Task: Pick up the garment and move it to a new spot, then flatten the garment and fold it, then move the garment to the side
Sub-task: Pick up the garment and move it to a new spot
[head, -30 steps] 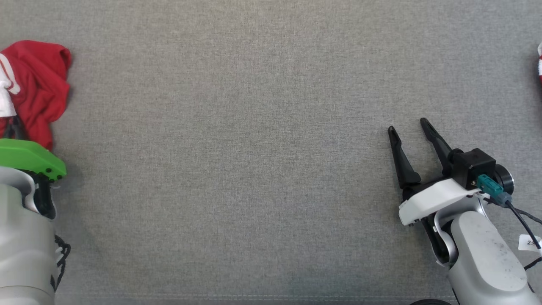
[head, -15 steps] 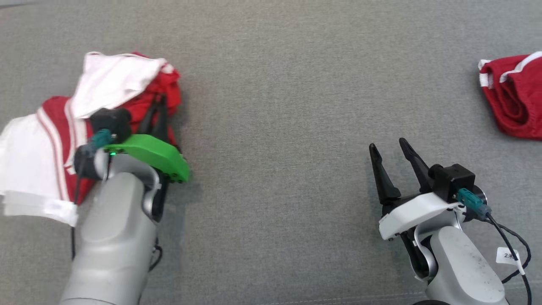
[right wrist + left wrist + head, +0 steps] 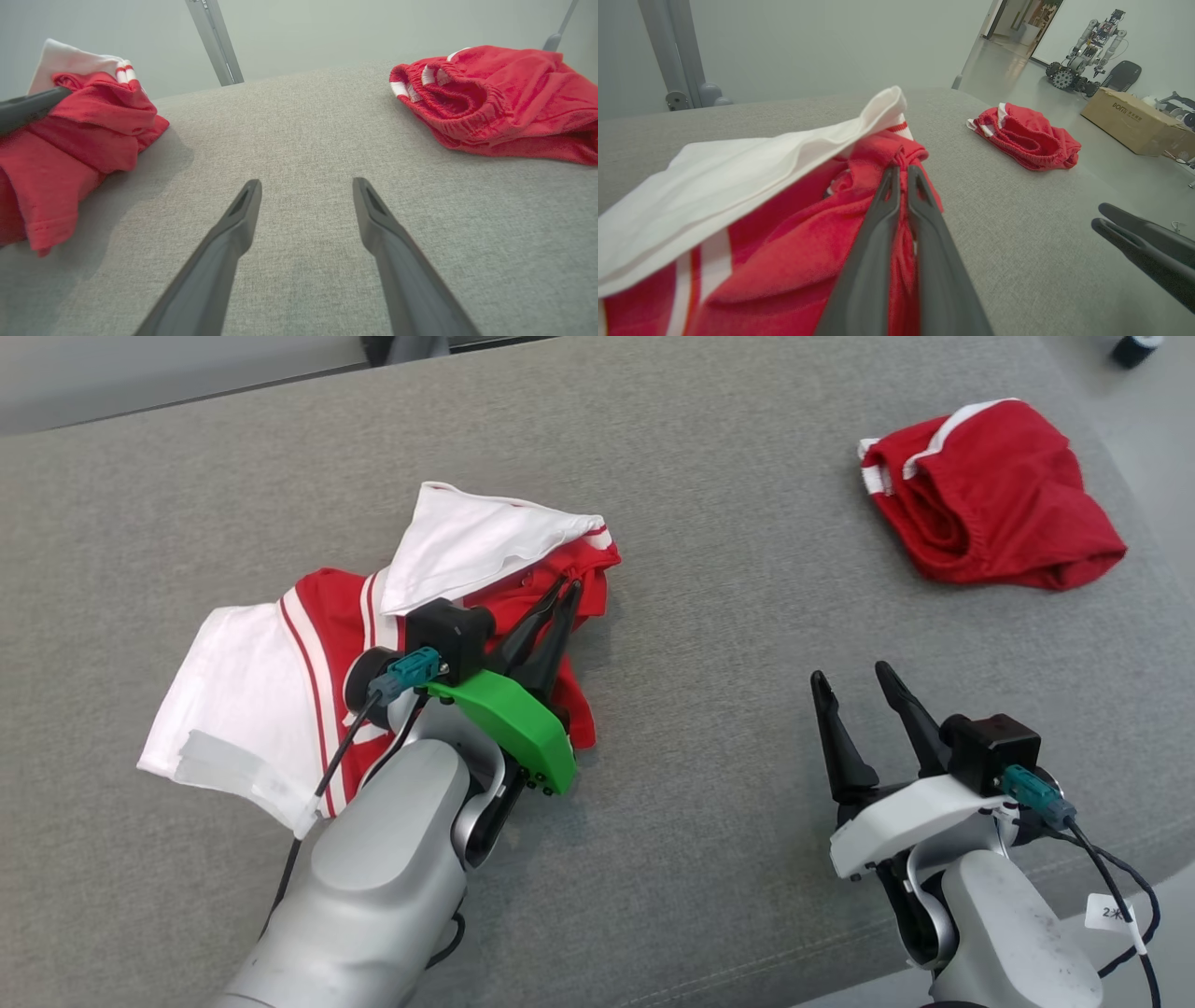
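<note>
While left claw (image 3: 567, 586) pinches the garment (image 3: 233, 681) | right claw (image 3: 850, 672) well apart, spread

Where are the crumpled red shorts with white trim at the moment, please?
In the head view the red shorts lie at the far right of the grey fabric surface, beyond the open right gripper, well apart from the red-and-white shirt.

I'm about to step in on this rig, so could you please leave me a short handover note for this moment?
Left hand: shut on a fold of the red-and-white garment.
Right hand: open, empty, over the grey surface.
Red shorts: lie far right, apart from both hands.
Done: garment gripped.
Left: place it, flatten, fold, move aside.
</note>
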